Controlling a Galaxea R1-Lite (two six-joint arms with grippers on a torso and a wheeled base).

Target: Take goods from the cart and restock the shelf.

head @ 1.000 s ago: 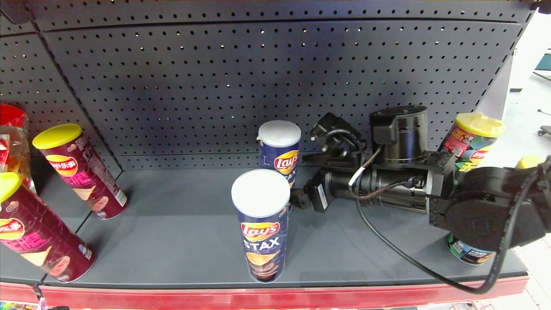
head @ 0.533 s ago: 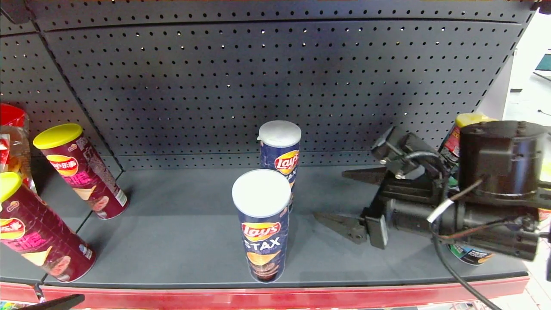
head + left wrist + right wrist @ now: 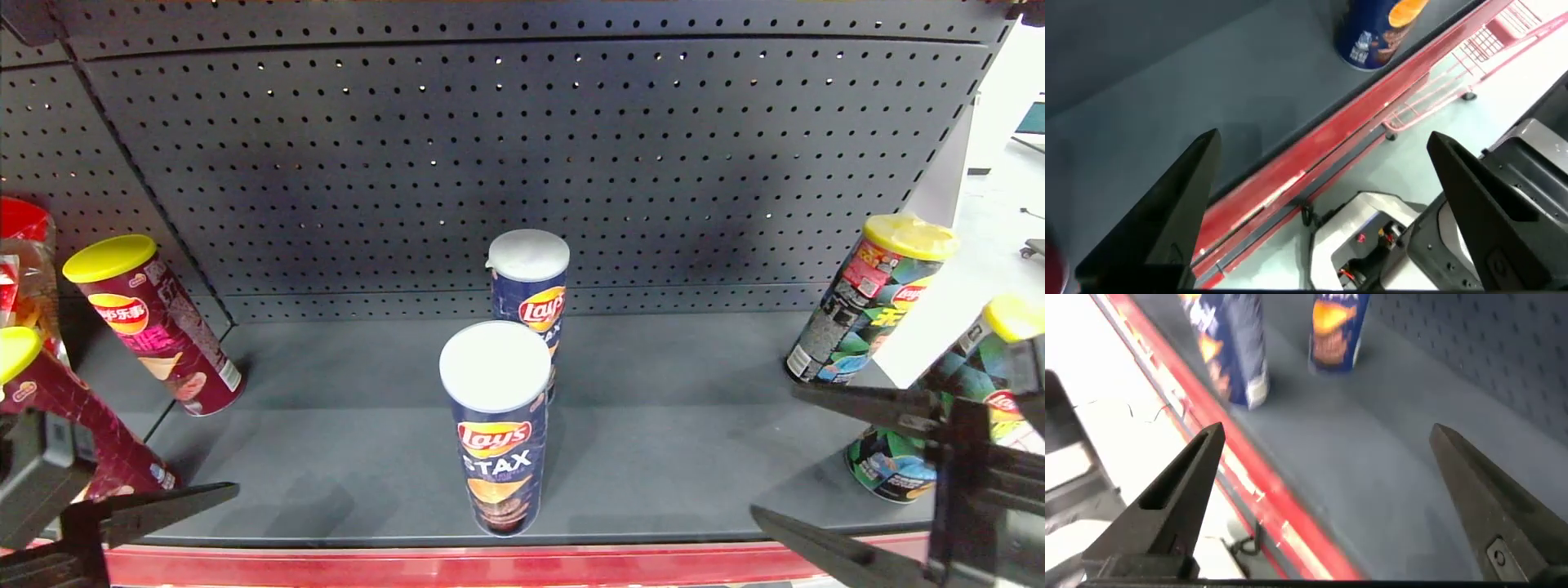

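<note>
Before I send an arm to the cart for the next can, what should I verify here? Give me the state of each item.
1. Open, empty right tool: ok.
2. Open, empty left tool: ok.
3. Upright front blue can, apart from both tools: ok.
4. Upright rear blue can directly behind it: ok.
5. Bare shelf space to the right of the blue cans: ok.
6. Gap between the right tool and the near yellow-lidded can: cannot tell, they overlap in the head view.

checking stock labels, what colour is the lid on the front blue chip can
White, on the front blue chip can; the lid shows best in the head view.
</note>
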